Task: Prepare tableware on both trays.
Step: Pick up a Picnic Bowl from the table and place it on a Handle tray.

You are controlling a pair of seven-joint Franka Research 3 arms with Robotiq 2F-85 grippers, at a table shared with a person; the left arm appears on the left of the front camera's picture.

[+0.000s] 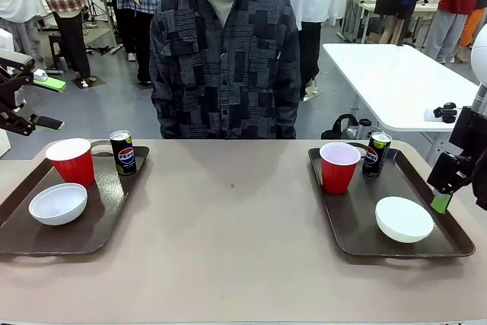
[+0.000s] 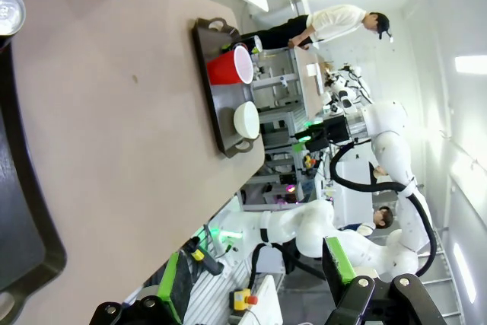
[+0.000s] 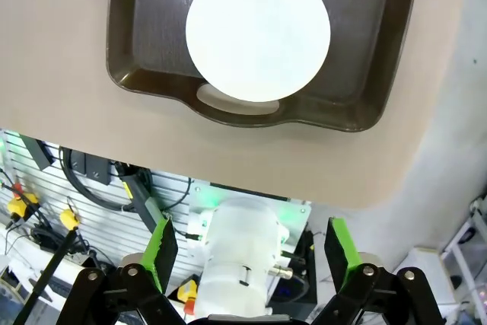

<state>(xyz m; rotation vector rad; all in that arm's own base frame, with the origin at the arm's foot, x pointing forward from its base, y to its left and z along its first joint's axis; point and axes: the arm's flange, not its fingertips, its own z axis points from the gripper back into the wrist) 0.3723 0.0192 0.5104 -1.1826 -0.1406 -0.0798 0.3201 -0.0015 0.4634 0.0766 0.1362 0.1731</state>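
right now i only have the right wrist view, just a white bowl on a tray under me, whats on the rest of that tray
Observer: Behind the white bowl on the right tray, a red cup and a soda can stand upright at the far end.
Operator: and the other tray
Observer: The left tray holds the same set: a red cup, a soda can and an open-side-up bowl.
Operator: where's my gripper
Observer: The right gripper hangs open just beyond the right tray's outer rim.
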